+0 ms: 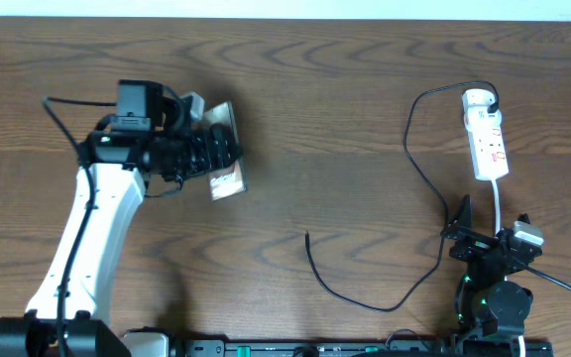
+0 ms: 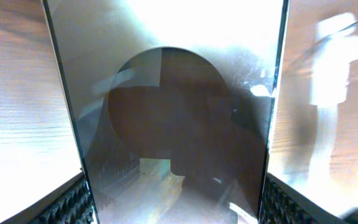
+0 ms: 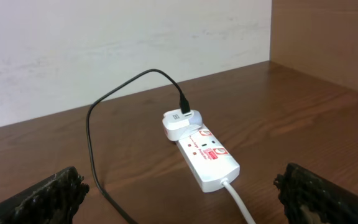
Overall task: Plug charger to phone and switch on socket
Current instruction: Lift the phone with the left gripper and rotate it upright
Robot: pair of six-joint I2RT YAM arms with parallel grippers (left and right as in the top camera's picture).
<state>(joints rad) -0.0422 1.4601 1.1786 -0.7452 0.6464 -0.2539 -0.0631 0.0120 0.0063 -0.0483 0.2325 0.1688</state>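
My left gripper (image 1: 214, 149) is shut on the phone (image 1: 230, 182) at the table's back left. In the left wrist view the glossy grey-brown phone (image 2: 173, 93) fills the frame between the two finger pads (image 2: 176, 208). The white socket strip (image 1: 487, 139) lies at the right, with a white plug (image 3: 180, 122) at its far end. The strip also shows in the right wrist view (image 3: 209, 160). The black charger cable (image 1: 413, 164) loops from that plug across the table, and its free tip (image 1: 308, 237) lies near the front centre. My right gripper (image 1: 484, 246) is open and empty, just in front of the strip (image 3: 185, 199).
The strip's white lead (image 1: 502, 203) runs toward my right arm. A white wall (image 3: 104, 50) stands behind the table, and a wooden panel (image 3: 328, 37) rises at the right.
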